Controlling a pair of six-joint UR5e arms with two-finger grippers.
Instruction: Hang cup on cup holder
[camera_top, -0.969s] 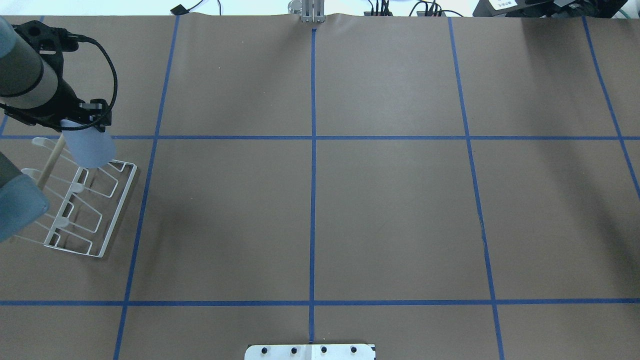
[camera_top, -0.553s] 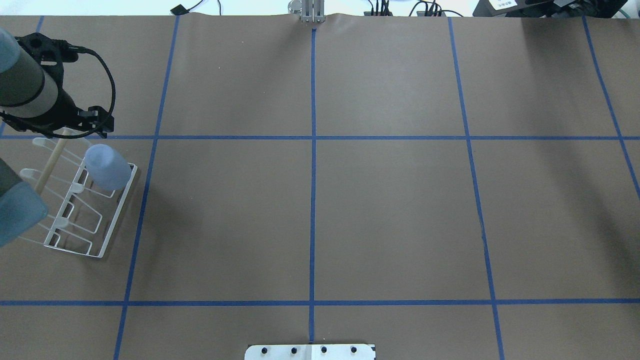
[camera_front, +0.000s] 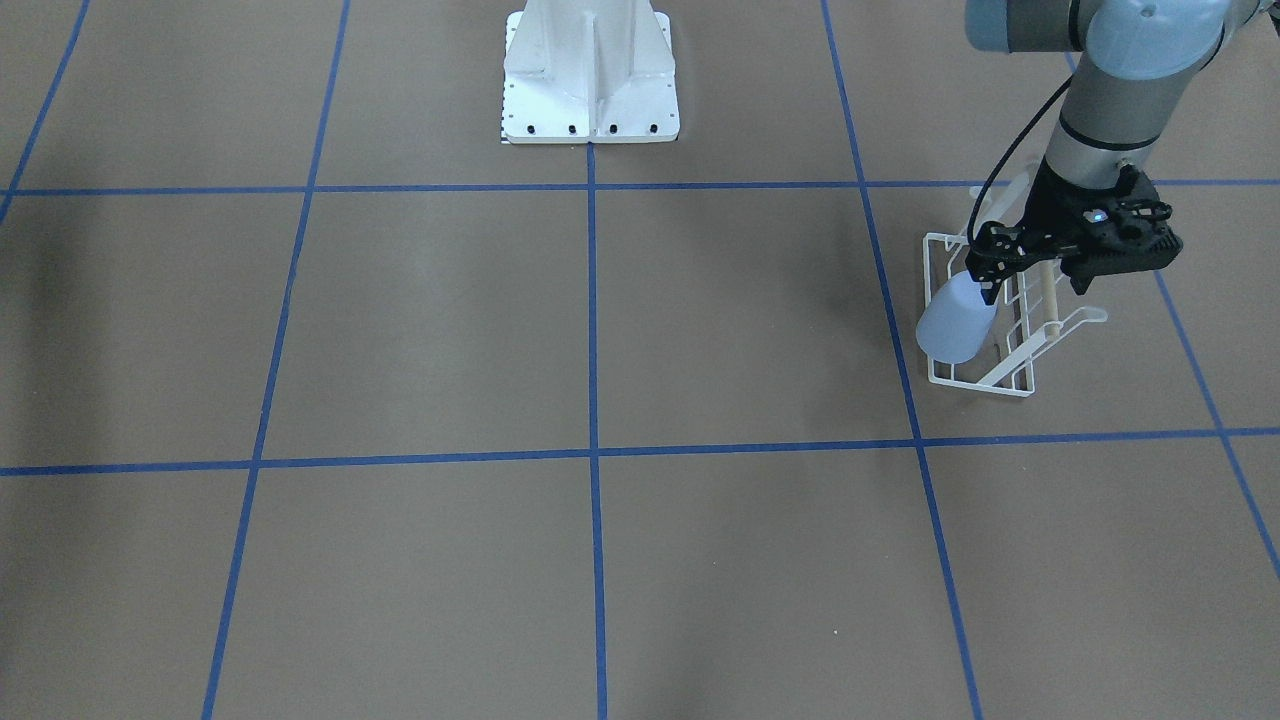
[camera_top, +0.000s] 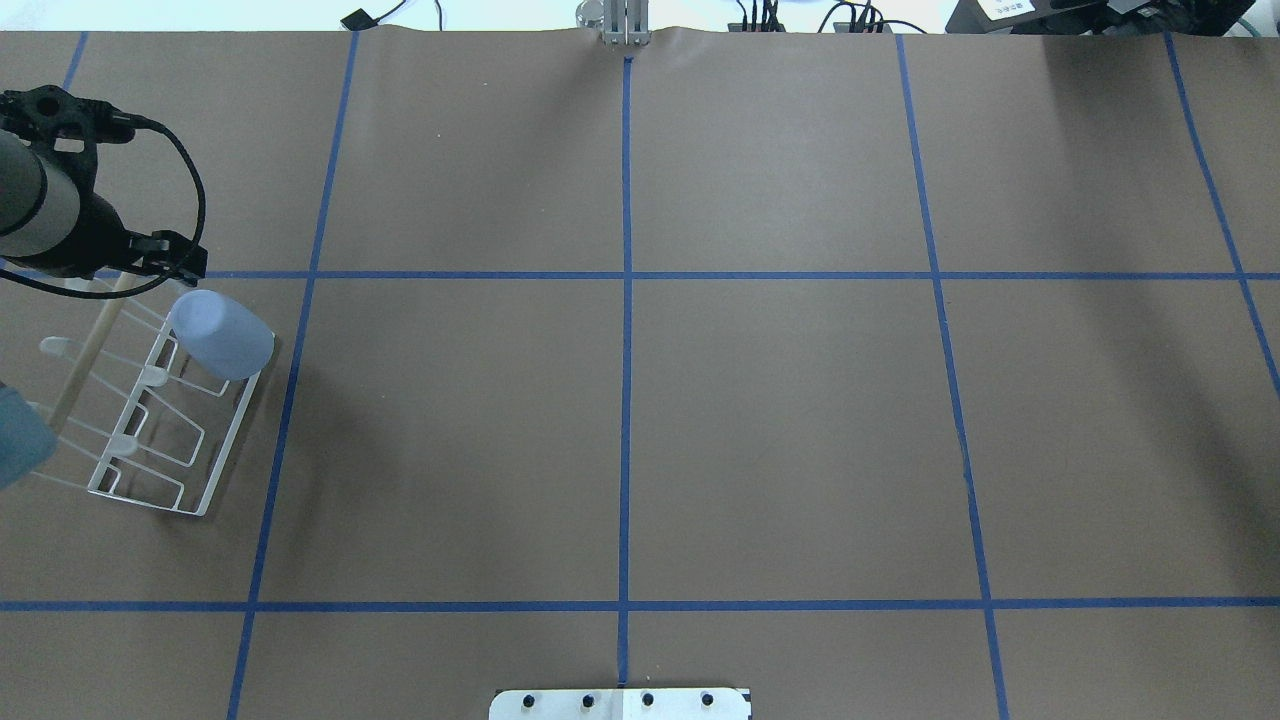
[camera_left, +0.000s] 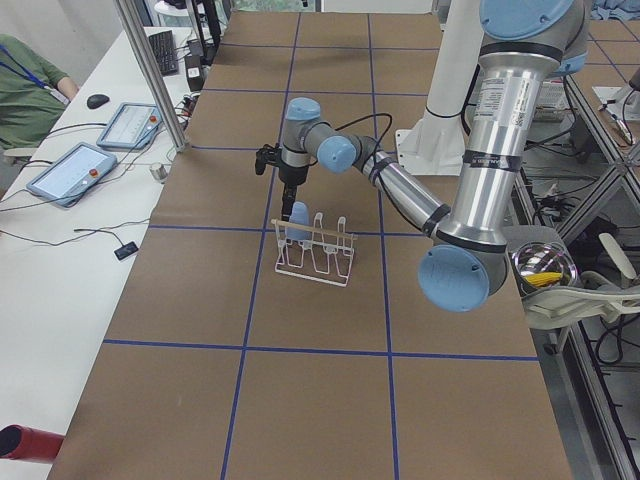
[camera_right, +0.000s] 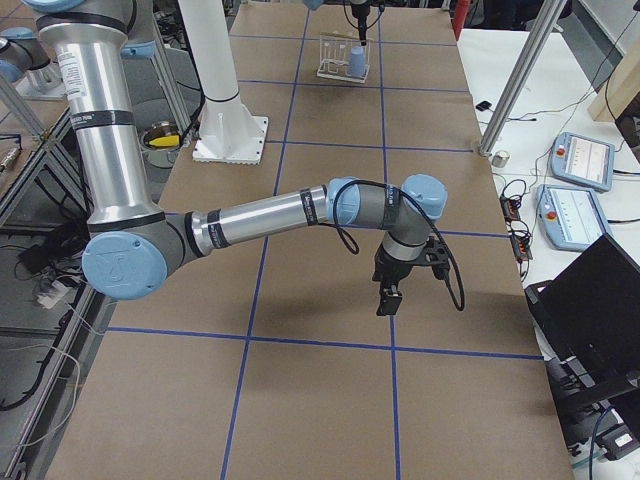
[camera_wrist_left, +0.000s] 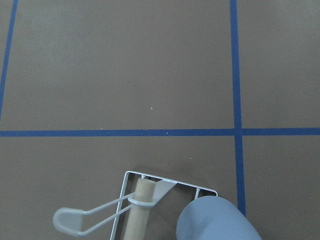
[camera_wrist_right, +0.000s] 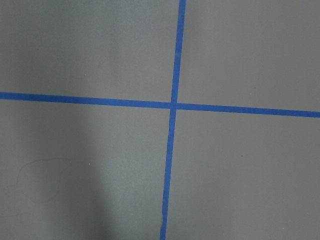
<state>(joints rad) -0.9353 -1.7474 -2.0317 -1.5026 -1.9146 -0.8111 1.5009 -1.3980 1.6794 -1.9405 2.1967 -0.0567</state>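
At the overhead view's left edge, the cup (camera_top: 220, 335) sits mouth-down over an end prong of the cup holder (camera_top: 152, 376) — the left end effector (camera_front: 1035, 282), fingers spread, has let go and drawn back. Hanging looks done. Whether the right end effector (camera_right: 388, 303) is spread, I cannot tell.

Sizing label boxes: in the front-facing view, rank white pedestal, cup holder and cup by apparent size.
1. white pedestal and cup holder: similar spread, unranked; pedestal cropped at top.
2. cup: clearly smallest.
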